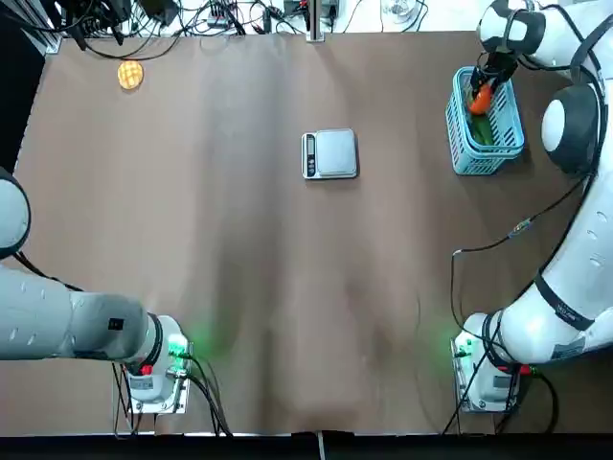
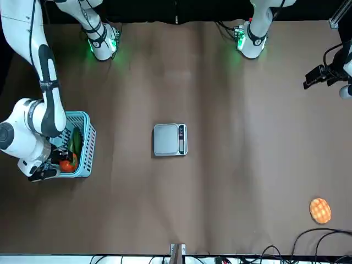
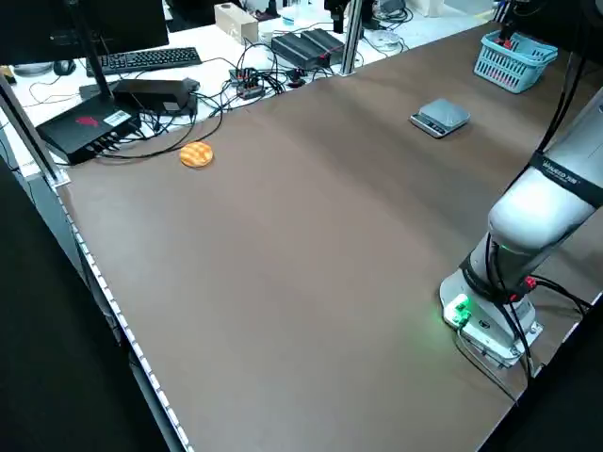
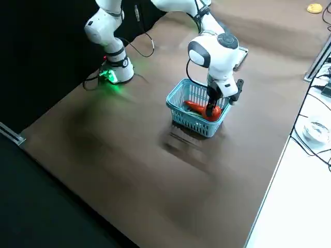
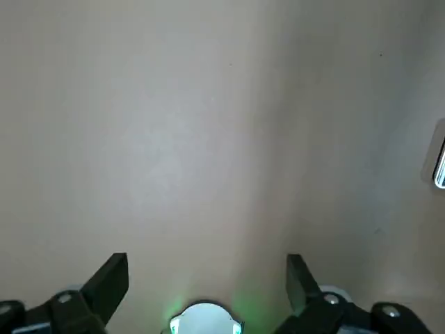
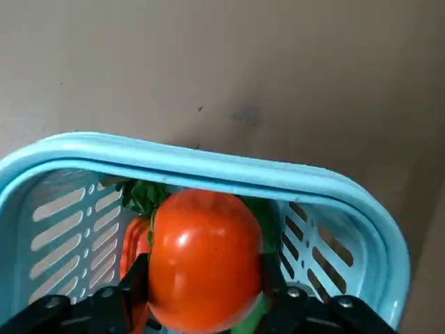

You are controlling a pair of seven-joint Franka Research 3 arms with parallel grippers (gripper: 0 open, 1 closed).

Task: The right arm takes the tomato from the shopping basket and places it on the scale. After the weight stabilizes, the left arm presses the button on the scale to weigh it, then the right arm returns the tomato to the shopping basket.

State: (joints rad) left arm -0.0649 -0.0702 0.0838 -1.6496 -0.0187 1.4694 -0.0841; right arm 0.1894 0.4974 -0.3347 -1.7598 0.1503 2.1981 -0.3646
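Observation:
The orange-red tomato [image 6: 205,257] sits between the fingers of my right gripper [image 6: 205,282], which is shut on it. Tomato [image 1: 482,96] and right gripper [image 1: 491,79] are at the far end of the light-blue shopping basket [image 1: 460,144], at the table's far right. From the right side the tomato [image 4: 213,111] shows just inside the basket [image 4: 178,101] rim. The silver scale [image 1: 330,153] stands bare at the table's middle, its dark strip toward my left. My left gripper [image 5: 206,271] hangs open over bare table on the near left.
A long green vegetable [image 1: 482,129] and a red-orange piece [image 4: 196,107] lie in the basket beside the tomato. A yellow-orange waffle-patterned round [image 1: 130,74] lies at the far left corner. Cables and devices [image 3: 151,94] line the far edge.

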